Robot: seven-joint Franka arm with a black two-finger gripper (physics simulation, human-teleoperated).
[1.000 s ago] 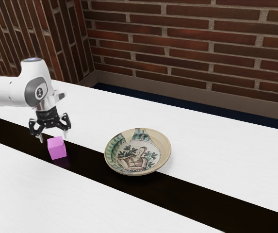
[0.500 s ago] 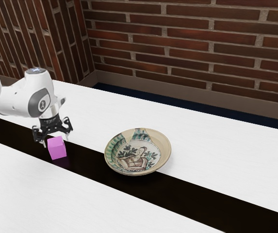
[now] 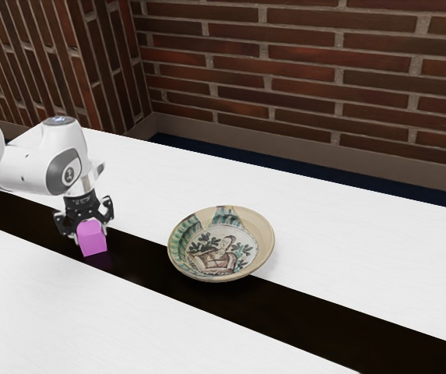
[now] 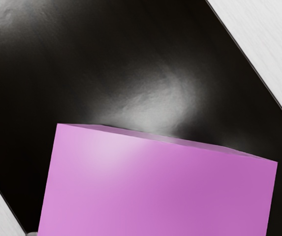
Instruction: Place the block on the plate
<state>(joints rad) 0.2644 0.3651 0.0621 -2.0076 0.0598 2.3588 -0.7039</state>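
The black gripper [image 3: 90,234] is down around the magenta cube [image 3: 93,241]—whether clenched or released, I cannot tell. The cube sits upright on the white table's [image 3: 363,226] dark strip [image 3: 324,315], sides about equal, edges askew to the strip. Toward the exterior view's right lies the painted plate [image 3: 223,253]; beyond—brick walls [image 3: 300,70].

the arm [image 3: 26,170] is glossy white and smoothly rounded, with a few small dark dots on its thick section by the exterior view's left edge and a blue-grey round cap [image 3: 59,121] on top of the wrist. a dark grey oval panel [image 3: 57,174] carries a pale ringed emblem [image 3: 69,175], and below a silvery-white collar sits a black, angular, jointed-looking hand [image 3: 90,233].
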